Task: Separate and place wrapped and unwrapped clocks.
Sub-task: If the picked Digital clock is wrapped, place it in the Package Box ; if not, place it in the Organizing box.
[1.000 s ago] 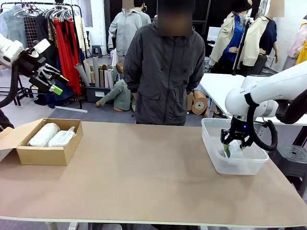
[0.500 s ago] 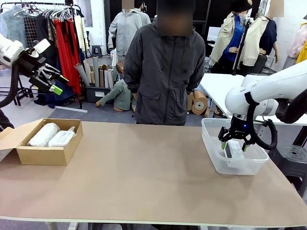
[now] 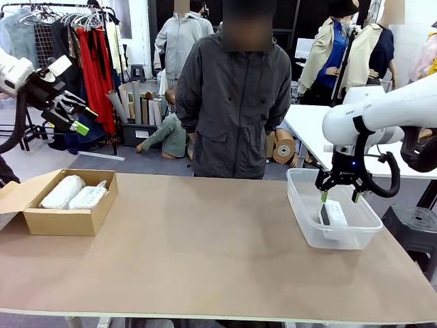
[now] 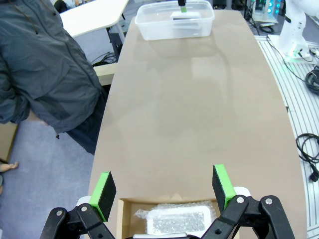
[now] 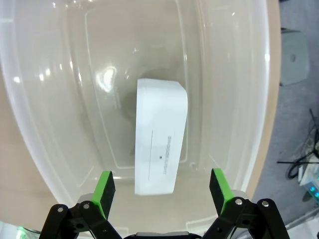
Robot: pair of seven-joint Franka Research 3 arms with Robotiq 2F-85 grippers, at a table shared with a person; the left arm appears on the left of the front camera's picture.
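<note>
The bare clock (image 5: 160,135) lies flat on the floor of the clear tub (image 3: 300,212) at the counter's (image 3: 205,253) right end, its long axis running straight away from the right end effector (image 3: 338,197), along the gap between the pads rather than across it. That end effector hangs directly above it, jaws spread wide and holding nothing, fingers clear of the block on both sides.

The two wrapped clocks (image 3: 74,193) sit side by side in the cardboard box (image 3: 65,222) at the far left end, well apart from the tub. The left end effector (image 4: 164,187) is raised above and behind the box, also fully open and empty.

By the look of it the sorting is done: each arm is nearest its own container, and the right needs only a straight lift out of the tub.
</note>
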